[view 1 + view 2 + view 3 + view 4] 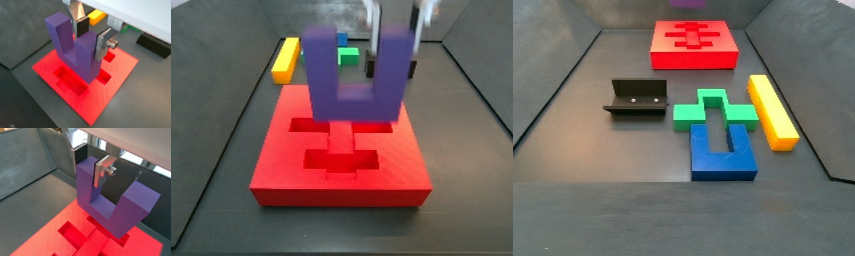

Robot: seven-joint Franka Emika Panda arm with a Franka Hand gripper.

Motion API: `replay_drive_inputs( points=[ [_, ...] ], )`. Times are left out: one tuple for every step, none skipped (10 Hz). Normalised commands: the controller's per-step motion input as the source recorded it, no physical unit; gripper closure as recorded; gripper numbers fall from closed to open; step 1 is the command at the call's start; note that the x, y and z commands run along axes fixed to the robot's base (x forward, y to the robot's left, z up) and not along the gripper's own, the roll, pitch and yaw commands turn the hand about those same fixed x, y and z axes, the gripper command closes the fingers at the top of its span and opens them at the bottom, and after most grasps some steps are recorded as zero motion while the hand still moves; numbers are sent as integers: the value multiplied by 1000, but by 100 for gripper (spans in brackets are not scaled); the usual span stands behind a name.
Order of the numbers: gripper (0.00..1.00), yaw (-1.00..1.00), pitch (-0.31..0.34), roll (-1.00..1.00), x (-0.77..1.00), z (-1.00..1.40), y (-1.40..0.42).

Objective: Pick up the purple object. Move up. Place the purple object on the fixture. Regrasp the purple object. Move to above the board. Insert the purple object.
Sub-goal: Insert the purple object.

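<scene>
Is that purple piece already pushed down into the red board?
No, the gripper holds the purple object above the board, its base clear of the recesses.

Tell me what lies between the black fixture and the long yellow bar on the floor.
In a side view, the green cross-shaped block lies between the black L-shaped fixture and the long yellow bar. The gripper holds the purple U-shaped block over the red board.

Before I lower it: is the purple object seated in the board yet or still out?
Out. In a side view the purple object hangs prongs-up above the board, its base clear of the recess. The gripper clamps one prong.
</scene>
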Motion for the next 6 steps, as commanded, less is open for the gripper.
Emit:
replay_drive_inputs(
  points=[
    [100, 103, -69, 50, 83, -877, -371],
    [100, 137, -60, 39, 0, -831, -249],
    [100, 206, -49, 0, -37, -474, -91],
    [100, 180, -53, 6, -14, -106, -71],
    [100, 129, -53, 29, -86, -20, 0],
    [100, 114, -76, 0, -194, 0, 57]
  ],
)
